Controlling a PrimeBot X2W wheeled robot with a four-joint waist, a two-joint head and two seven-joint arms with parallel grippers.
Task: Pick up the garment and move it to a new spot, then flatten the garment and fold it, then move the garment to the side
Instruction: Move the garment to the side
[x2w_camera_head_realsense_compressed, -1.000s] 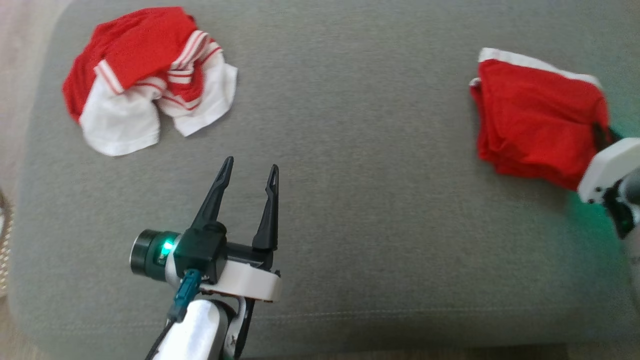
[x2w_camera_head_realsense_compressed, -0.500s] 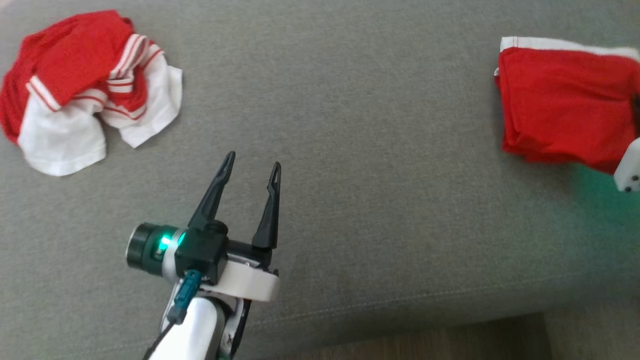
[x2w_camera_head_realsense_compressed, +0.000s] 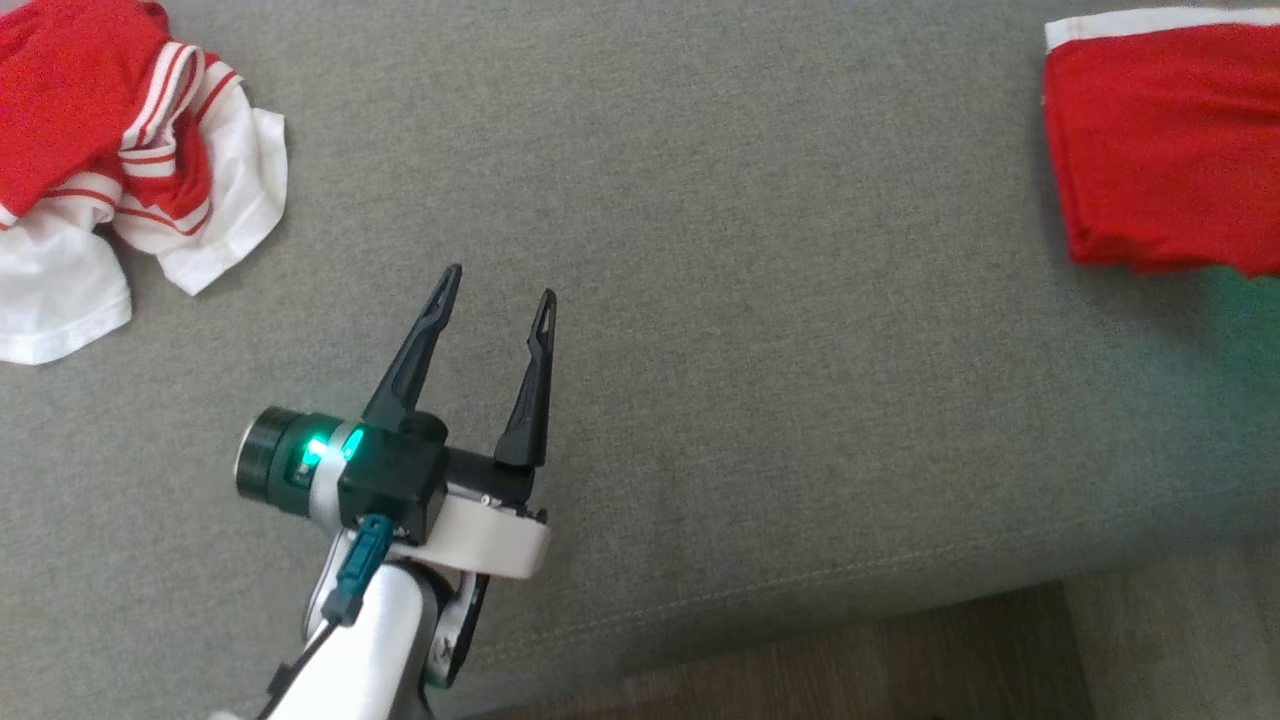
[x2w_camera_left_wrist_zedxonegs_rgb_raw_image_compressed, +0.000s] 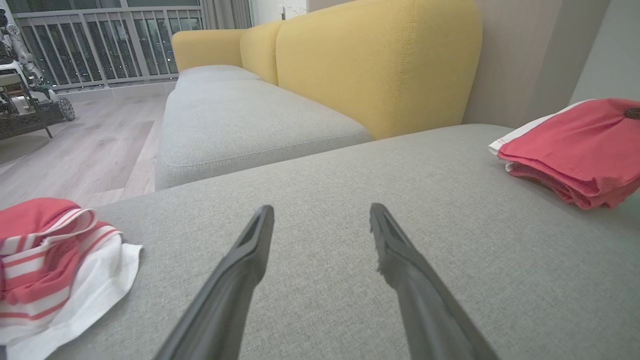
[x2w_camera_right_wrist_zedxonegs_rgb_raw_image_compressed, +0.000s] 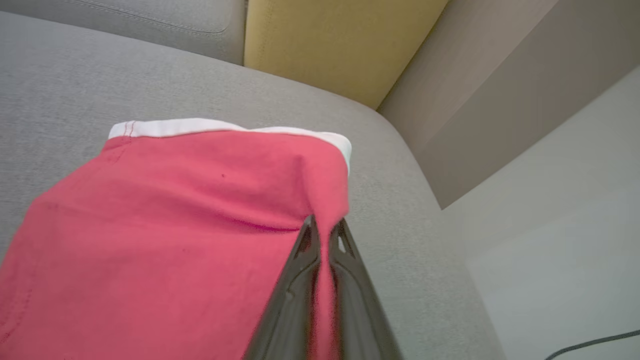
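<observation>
Folded garment gripped at the right side of the seat, left gripper free.

Nearest, the left gripper (x2w_camera_head_realsense_compressed: 499, 281) hangs above the grey cushion (x2w_camera_head_realsense_compressed: 720, 330) with its fingers spread apart and nothing between them. Farther to the right, the folded red garment (x2w_camera_right_wrist_zedxonegs_rgb_raw_image_compressed: 175, 210) lies near the rounded corner of the cushion. The right gripper (x2w_camera_right_wrist_zedxonegs_rgb_raw_image_compressed: 325, 222) is closed tightly on its edge, with red cloth pinched between the fingers. Far on the left lies a crumpled red-and-white garment (x2w_camera_head_realsense_compressed: 140, 170), well apart, and behind everything stands the yellow backrest (x2w_camera_left_wrist_zedxonegs_rgb_raw_image_compressed: 375, 65). I think the risk is in the pinch: it seems to take only an edge, so a pull or lift may open the layers and spoil the fold. Because the corner is close, the garment may also slide off the cushion when it is let go.
</observation>
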